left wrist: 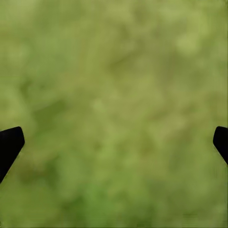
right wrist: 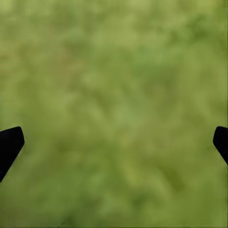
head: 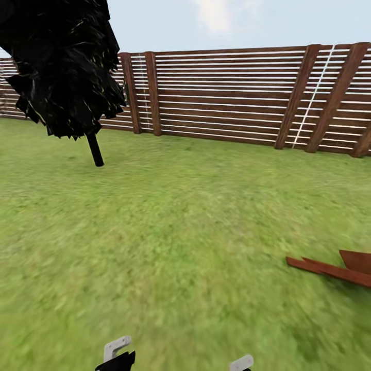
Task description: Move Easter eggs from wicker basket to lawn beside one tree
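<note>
Over the lawn (head: 170,232), both wrist views showed wide, empty jaws, while the head view added a dark tree (head: 62,67) and fence (head: 232,93).

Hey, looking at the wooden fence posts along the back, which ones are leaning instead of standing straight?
The two posts toward the right of the fence lean, tops tipped rightward. The pair beside the dark tree stands upright.
</note>
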Tool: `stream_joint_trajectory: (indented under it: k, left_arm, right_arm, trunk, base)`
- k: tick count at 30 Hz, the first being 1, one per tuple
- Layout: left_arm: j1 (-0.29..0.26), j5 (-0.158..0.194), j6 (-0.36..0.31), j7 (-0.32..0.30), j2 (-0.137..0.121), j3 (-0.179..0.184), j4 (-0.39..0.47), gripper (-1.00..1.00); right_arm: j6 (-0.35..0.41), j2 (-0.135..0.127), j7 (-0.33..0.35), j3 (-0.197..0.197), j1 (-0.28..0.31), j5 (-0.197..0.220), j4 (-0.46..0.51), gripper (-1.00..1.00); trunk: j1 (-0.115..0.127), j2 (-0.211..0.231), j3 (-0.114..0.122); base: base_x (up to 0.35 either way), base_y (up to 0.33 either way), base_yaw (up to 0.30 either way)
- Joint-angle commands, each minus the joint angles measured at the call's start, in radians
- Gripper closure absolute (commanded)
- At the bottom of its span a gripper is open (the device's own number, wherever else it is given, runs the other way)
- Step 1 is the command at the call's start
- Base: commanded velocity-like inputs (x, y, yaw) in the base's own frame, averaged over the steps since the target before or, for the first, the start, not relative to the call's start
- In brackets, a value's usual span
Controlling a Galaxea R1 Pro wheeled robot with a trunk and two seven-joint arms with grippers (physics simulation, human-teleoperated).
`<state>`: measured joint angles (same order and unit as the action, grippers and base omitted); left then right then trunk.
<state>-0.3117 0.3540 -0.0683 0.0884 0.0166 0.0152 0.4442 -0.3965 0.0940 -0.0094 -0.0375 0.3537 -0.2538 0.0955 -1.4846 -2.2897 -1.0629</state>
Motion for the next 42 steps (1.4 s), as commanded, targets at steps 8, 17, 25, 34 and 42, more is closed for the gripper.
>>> stream_joint_trajectory:
  k: [8, 17, 25, 34, 42]
  left_arm:
    - [-0.001, 0.006, -0.005, 0.005, -0.003, 0.002, 0.004, -1.00]
    - [0.000, 0.006, -0.005, 0.005, -0.003, 0.000, 0.003, -1.00]
    - [0.000, 0.006, -0.005, 0.005, -0.004, 0.000, 0.003, -1.00]
    - [0.000, 0.006, -0.005, 0.005, -0.001, 0.001, 0.003, -1.00]
    - [0.000, 0.006, -0.005, 0.005, -0.003, 0.000, 0.004, -1.00]
  right_arm:
    - [-0.007, 0.014, -0.005, 0.002, 0.006, -0.003, 0.031, -1.00]
    - [-0.008, 0.008, -0.006, 0.004, 0.008, -0.001, 0.030, -1.00]
    - [-0.008, 0.007, -0.006, 0.005, 0.008, -0.001, 0.031, -1.00]
    - [-0.010, 0.012, -0.007, 0.003, 0.010, -0.002, 0.039, -1.00]
    - [-0.010, 0.013, -0.003, 0.002, 0.010, -0.005, 0.041, -1.00]
  trunk:
    - [0.000, 0.000, -0.005]
    - [0.000, 0.000, -0.010]
    - [0.000, 0.000, -0.017]
    - [0.000, 0.000, -0.027]
    - [0.000, 0.000, -0.033]
  base:
    - [0.336, 0.000, 0.289]
    - [0.336, 0.000, 0.137]
    - [0.336, 0.000, 0.181]
    - [0.336, 0.000, 0.209]
    - [0.336, 0.000, 0.120]
